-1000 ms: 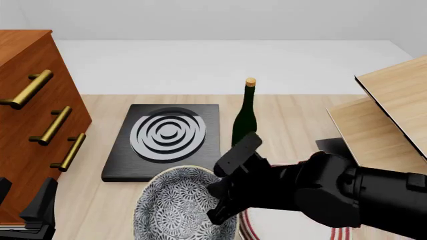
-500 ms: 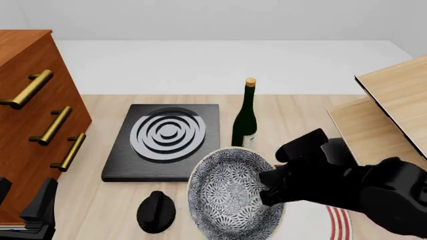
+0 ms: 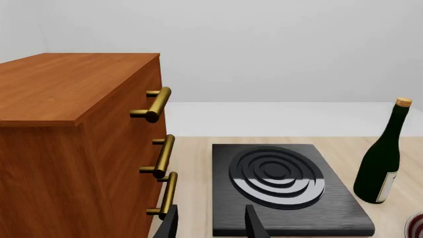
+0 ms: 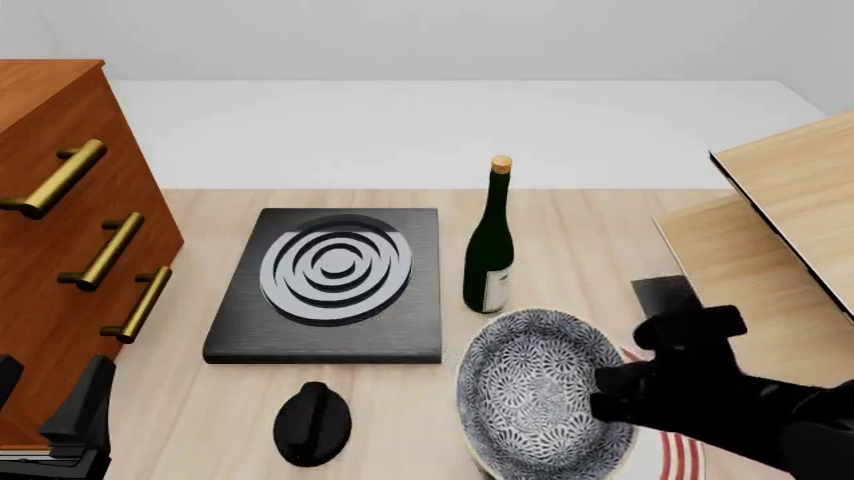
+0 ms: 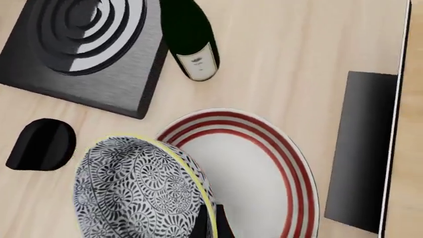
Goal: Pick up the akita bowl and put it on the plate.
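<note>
Right fingers (image 5: 213, 221) pinched on rim of akita bowl (image 4: 541, 402), bowl tilted, off the bench, overlapping near edge of the plate (image 5: 254, 173). Pick done; remaining, by judgement: shift further over the plate, level, lower, release. Right gripper (image 4: 638, 385) and arm entering low from the right, bent across the plate. Left fingers (image 3: 252, 224) apart, holding nothing, parked by the drawer cabinet (image 3: 73, 148).

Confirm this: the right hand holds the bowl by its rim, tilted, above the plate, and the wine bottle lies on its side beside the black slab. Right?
Not quite. The bottle stands upright beside the slab, as the front view shows. The rest holds: the right hand grips the bowl by its rim, tilted, above the plate.
</note>
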`<state>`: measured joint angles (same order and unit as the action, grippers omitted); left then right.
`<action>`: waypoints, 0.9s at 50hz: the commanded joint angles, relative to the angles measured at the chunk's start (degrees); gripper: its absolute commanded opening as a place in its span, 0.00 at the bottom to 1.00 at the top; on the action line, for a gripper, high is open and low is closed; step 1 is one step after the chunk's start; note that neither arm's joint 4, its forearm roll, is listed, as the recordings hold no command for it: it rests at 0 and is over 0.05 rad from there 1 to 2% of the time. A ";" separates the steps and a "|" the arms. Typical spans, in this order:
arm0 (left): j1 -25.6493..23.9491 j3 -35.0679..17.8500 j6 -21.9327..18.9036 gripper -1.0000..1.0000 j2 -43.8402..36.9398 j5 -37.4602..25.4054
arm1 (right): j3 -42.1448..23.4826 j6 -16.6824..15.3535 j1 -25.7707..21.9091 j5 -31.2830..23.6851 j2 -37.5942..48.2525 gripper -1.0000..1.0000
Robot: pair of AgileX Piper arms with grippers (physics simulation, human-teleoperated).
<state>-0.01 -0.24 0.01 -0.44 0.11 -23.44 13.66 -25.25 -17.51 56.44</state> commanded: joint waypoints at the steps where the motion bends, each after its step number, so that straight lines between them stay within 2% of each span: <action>1: 0.01 0.00 0.01 1.00 0.00 0.00 | 4.86 2.90 4.35 5.02 0.83 0.00; 10: 0.01 0.00 0.01 1.00 0.01 0.00 | 7.83 3.45 6.49 10.04 4.38 0.00; 16: 0.00 0.00 -0.01 1.00 0.01 0.00 | 7.93 2.64 8.64 9.51 4.14 0.00; 26: -0.01 0.00 0.01 1.00 -0.01 0.00 | 8.65 1.57 12.08 11.84 6.36 0.00; 38: 0.00 0.00 0.01 1.00 0.02 0.00 | 9.88 0.96 12.68 15.58 9.60 0.00; 45: 0.00 0.00 0.01 1.00 0.00 0.00 | 8.15 -0.60 13.64 13.69 7.32 0.00</action>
<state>0.00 -0.24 0.02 -0.44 0.11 -14.68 13.47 -13.31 -3.64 64.14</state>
